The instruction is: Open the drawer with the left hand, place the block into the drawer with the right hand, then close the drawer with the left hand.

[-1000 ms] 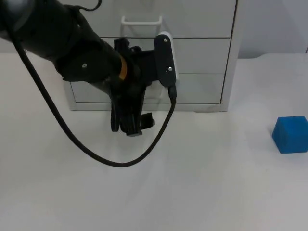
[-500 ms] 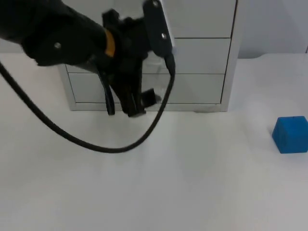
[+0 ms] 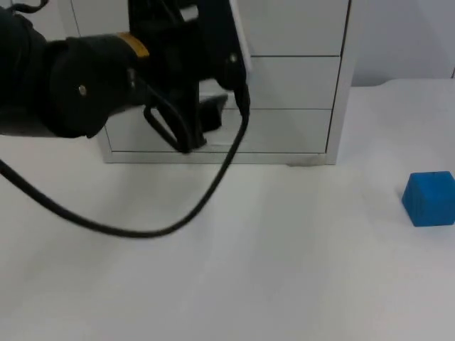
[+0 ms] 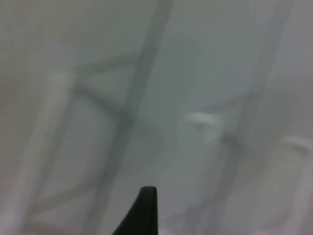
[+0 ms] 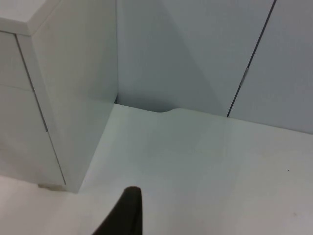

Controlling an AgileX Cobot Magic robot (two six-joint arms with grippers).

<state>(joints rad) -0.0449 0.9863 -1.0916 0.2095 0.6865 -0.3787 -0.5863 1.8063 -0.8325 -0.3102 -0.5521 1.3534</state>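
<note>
Left gripper at the drawer cabinet, blue block far to its right.

I see the left gripper [image 3: 195,128] in front of the white drawer cabinet [image 3: 298,78], at its lower drawers; I cannot tell how its fingers stand. The blue block [image 3: 429,198] lies on the white table [image 3: 284,270], well apart from the cabinet. The right arm waits beside the cabinet's side wall.
</note>
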